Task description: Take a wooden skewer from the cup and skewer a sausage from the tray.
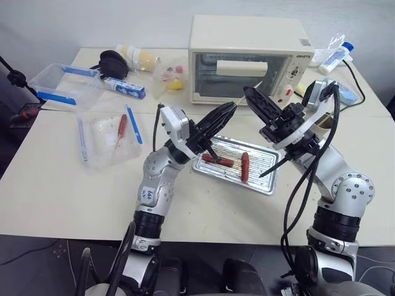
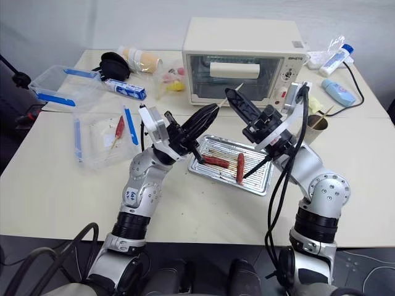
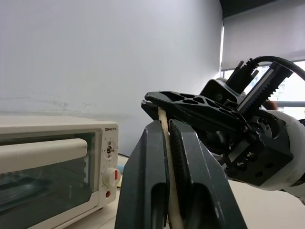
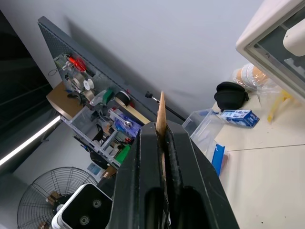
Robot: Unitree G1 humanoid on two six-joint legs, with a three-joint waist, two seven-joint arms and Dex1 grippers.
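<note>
Gripping wooden skewer; tray below.

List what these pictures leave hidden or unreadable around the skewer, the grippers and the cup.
- Wooden skewer: in the left wrist view its lower length shows between the left gripper fingers; its far end is behind the right gripper.
- Skewer tip: right wrist view, the end sticks out, the rest is buried between the fingers.
- Cup: right eye view, partly hidden behind the right arm's cable.
- Oven dial markings: too small.
</note>
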